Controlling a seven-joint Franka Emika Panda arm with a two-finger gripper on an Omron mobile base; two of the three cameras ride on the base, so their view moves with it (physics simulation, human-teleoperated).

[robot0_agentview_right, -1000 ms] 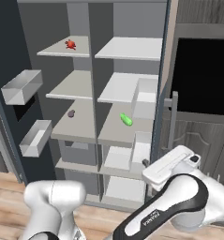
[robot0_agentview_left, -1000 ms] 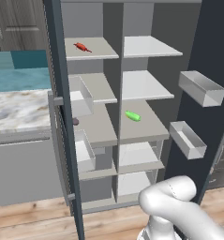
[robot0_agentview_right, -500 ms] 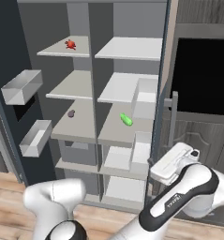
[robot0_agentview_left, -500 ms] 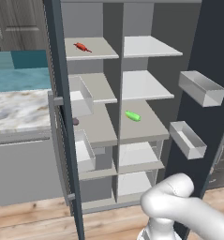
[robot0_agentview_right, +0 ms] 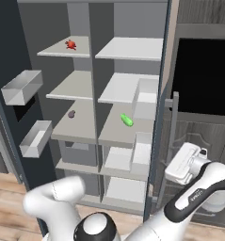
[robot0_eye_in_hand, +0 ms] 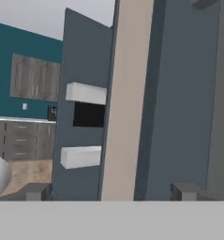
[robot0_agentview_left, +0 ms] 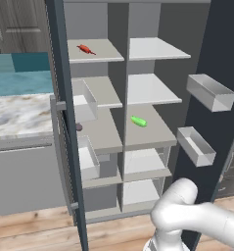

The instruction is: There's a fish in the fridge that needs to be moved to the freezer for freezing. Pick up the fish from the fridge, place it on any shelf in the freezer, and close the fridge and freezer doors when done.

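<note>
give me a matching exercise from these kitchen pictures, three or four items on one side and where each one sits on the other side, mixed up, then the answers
Things:
1. fish
2. green vegetable
3. small dark object
4. gripper

Places:
A. outside the cabinet, by the edge of the door without the black panel
B. top shelf, column on the black-panel door's side
C. third shelf down, same column as the fish
D. third shelf down, the other column

Pairs: 1-B, 2-D, 3-C, 4-A
</note>
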